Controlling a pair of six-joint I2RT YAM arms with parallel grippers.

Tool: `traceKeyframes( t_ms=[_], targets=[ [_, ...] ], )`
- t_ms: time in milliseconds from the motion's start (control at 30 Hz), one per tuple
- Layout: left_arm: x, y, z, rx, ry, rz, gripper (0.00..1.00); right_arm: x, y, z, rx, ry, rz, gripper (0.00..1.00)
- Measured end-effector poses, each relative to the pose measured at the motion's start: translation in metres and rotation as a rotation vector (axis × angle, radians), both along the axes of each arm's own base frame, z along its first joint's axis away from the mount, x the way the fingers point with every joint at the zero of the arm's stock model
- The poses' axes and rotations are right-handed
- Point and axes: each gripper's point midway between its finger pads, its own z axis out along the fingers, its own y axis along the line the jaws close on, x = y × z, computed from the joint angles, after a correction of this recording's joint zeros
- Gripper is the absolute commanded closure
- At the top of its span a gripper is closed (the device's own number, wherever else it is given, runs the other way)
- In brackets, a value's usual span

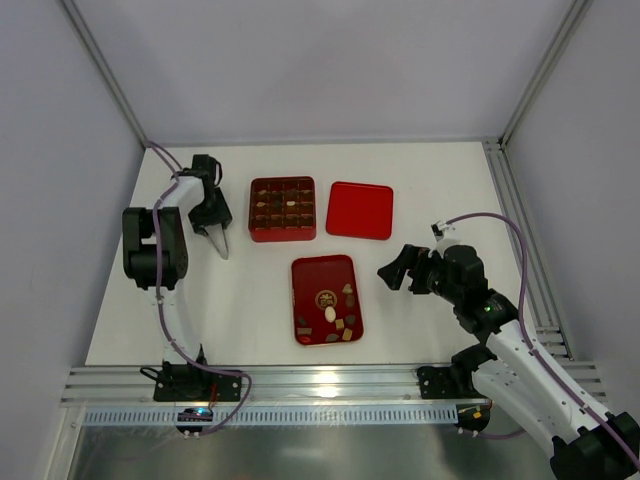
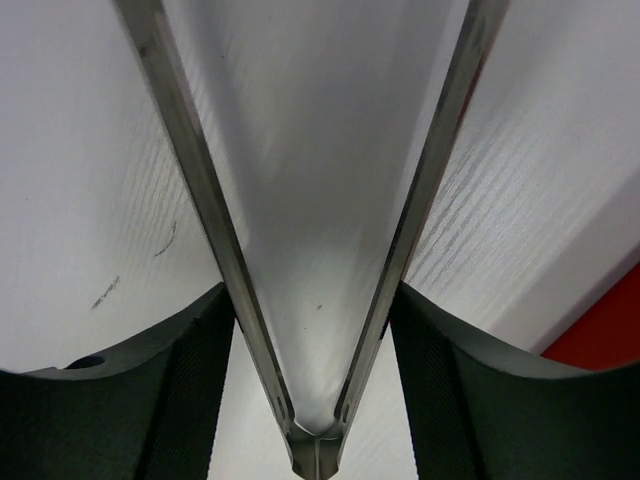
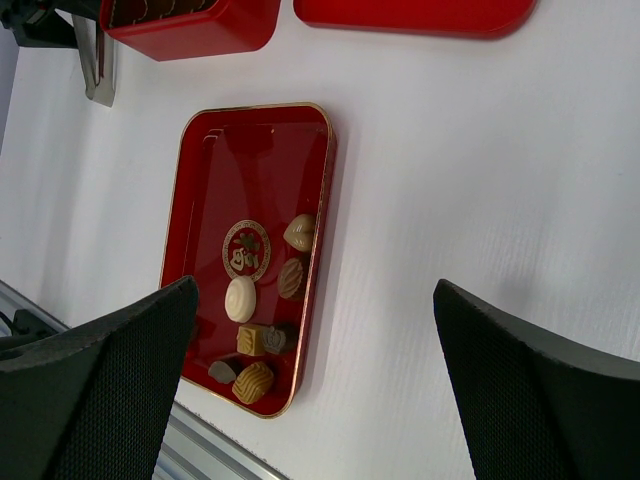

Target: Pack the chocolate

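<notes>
Several chocolates [image 1: 336, 314] in tan, dark brown and cream-white lie at the near end of a flat red tray [image 1: 315, 275]. In the right wrist view they [image 3: 241, 298] sit between and below my fingers, on the tray [image 3: 225, 170]. A few more pieces sit in the red grid box [image 1: 283, 208]. My left gripper [image 1: 211, 214] is left of the box and opening around metal tongs [image 1: 222, 247], whose arms [image 2: 200, 180] spread open. My right gripper [image 1: 398, 270] is wide open and empty, right of the tray, and also shows in its wrist view [image 3: 315, 288].
A flat red lid [image 1: 360, 210] lies right of the grid box. The box corner [image 3: 190, 25], the lid edge [image 3: 415, 15] and the tongs [image 3: 95, 60] show at the top of the right wrist view. An aluminium rail [image 1: 320, 385] runs along the near edge.
</notes>
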Motion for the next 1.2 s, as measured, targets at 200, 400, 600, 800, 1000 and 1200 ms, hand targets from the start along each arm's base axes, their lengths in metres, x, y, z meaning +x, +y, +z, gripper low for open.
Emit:
traceKeyframes(
  t_ms=[200, 400, 600, 800, 1000, 1200],
  targets=[
    [-0.001, 0.004, -0.001, -0.017, 0.002, 0.007, 0.19, 0.000, 0.000, -0.001, -0.003, 0.005, 0.000, 0.00],
    [-0.005, 0.009, 0.001, -0.027, 0.004, 0.022, 0.06, -0.001, -0.001, -0.009, -0.019, 0.037, 0.001, 0.00],
    [-0.014, 0.010, 0.015, -0.033, 0.001, 0.023, 0.01, -0.001, -0.002, -0.010, -0.039, 0.078, -0.004, 0.00],
    [-0.009, 0.008, 0.075, -0.037, -0.128, 0.014, 0.01, 0.008, 0.001, 0.007, -0.037, 0.071, -0.013, 0.00],
    [-0.011, 0.001, 0.157, -0.064, -0.337, -0.004, 0.01, 0.032, 0.006, 0.017, -0.069, 0.114, -0.040, 0.00],
    [-0.035, -0.054, 0.228, -0.147, -0.530, -0.146, 0.01, 0.086, 0.008, 0.027, -0.112, 0.151, -0.109, 0.06]
  ],
)
